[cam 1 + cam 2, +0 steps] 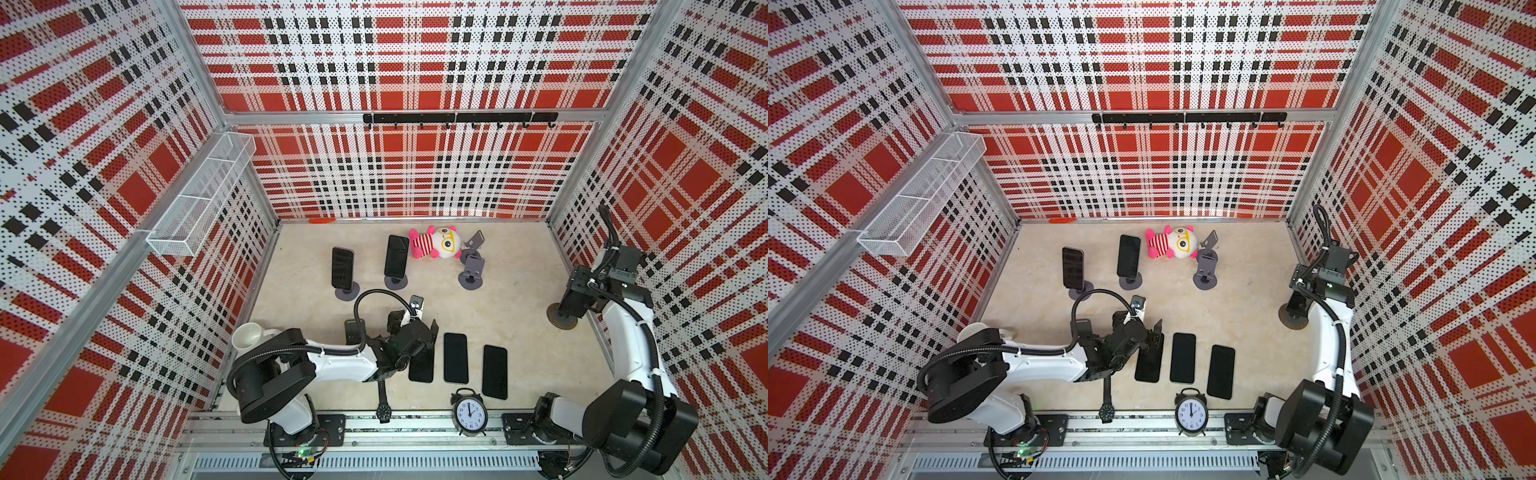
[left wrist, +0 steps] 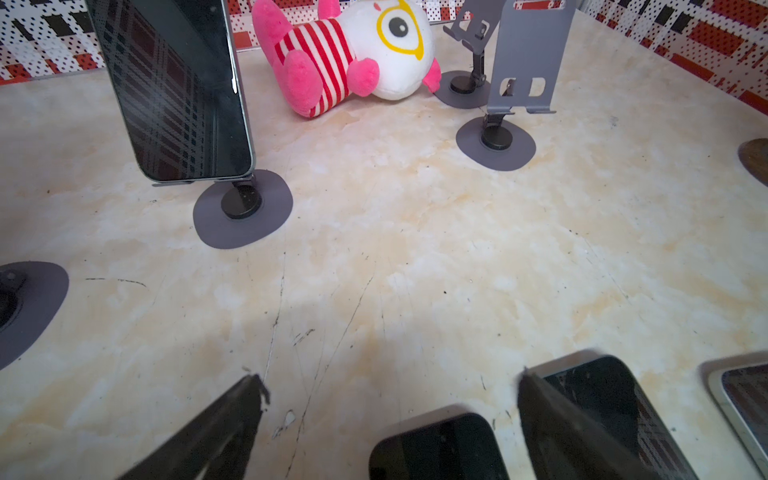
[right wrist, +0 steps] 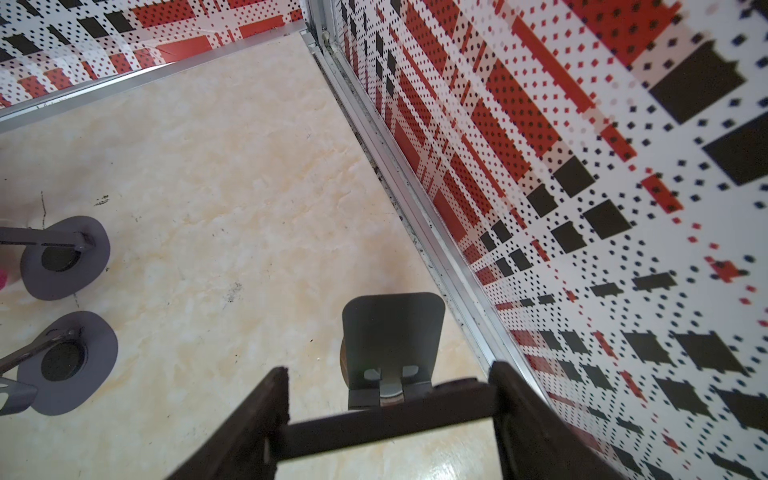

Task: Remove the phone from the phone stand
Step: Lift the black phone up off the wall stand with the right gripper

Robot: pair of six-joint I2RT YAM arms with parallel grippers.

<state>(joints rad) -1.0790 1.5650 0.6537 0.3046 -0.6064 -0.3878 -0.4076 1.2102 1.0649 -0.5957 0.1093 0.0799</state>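
Phone (image 3: 390, 419) edge-on between right fingers (image 3: 253, 424), mostly out of frame

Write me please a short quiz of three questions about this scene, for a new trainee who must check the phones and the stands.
1. True or false: the left jaws are shut on a phone.
2. How many phones rest on stands left of the plush toy?
3. The two other stands, right of the plush toy, hold: A) one phone each; B) nothing; C) a book.

Key: 1 false, they stand open and empty. 2 two; the second phone is nearest the toy. 3 B.
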